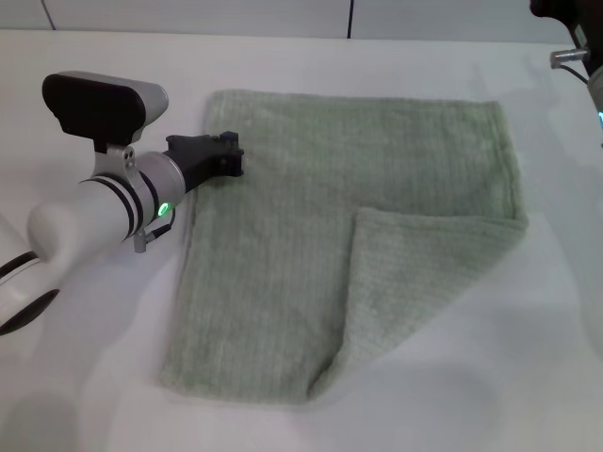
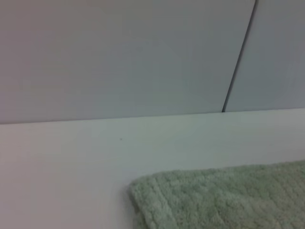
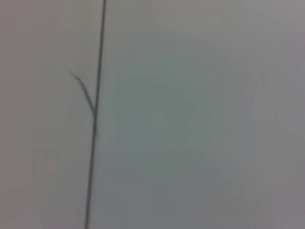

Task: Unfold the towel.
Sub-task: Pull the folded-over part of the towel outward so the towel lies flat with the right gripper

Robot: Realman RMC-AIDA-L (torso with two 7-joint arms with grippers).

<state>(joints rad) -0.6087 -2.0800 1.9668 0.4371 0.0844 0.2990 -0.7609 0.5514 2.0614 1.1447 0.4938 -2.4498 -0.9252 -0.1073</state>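
The pale sage-green towel (image 1: 301, 188) lies flat on the white table (image 1: 85, 395). Its near right corner is folded over onto the cloth as a triangular flap (image 1: 424, 273). My left gripper (image 1: 229, 156) is low at the towel's left edge, near the far left corner, with its tip over the hem. The left wrist view shows that rounded far corner of the towel (image 2: 224, 200) on the table. My right arm (image 1: 577, 38) is moving at the far right, beyond the towel; its gripper is out of view.
A pale wall with a dark vertical seam (image 1: 350, 17) runs behind the table. The seam also shows in the left wrist view (image 2: 238, 62) and the right wrist view (image 3: 95, 114). Bare table surrounds the towel.
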